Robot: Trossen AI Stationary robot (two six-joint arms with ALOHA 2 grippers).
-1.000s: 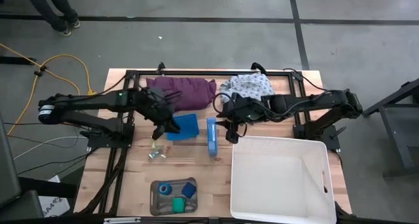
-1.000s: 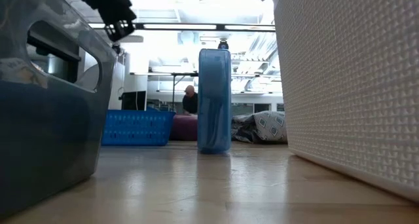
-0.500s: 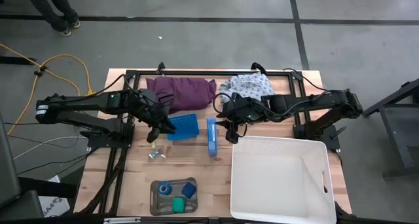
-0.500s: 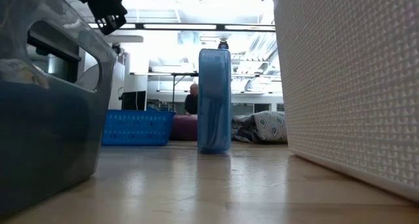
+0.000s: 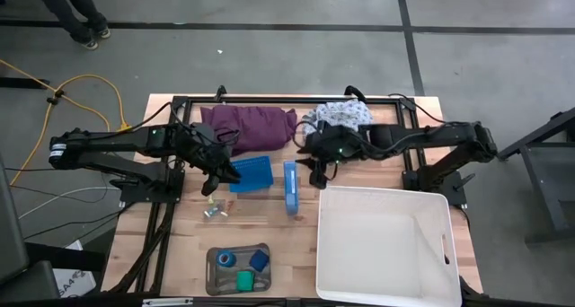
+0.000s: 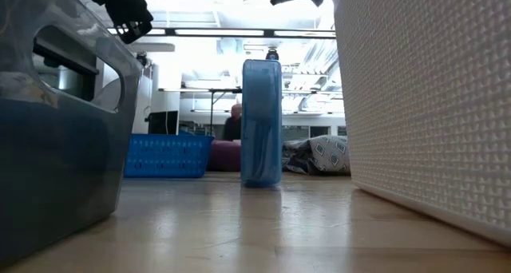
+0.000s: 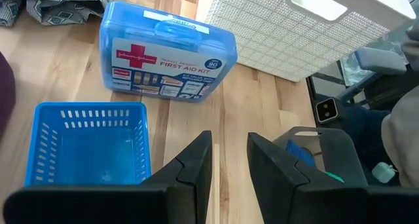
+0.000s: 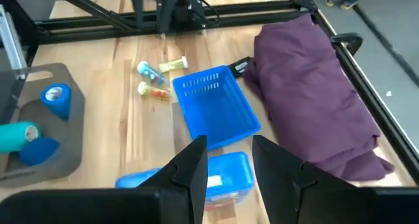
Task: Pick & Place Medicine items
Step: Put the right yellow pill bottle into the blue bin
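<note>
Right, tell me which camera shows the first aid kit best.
The left wrist view: the first aid kit shows its whole printed front, label readable. The high view gives only its narrow top edge, the low view one blue end standing upright, and the right wrist view a corner behind the fingers.

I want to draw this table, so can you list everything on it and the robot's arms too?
First aid kit: one, blue, standing on edge mid-table.
Basket: one, blue, left of the kit.
Vials: a few, pale, in front of the basket.
Grey tray: one, front edge, holding a blue roll, green roll, blue block.
White bin: one, front right.
Purple cloth: one, back.
Patterned cloth: one, back right.
Left gripper: above the basket's left edge, slightly open, empty.
Right gripper: right of the kit, slightly open, empty.
</note>
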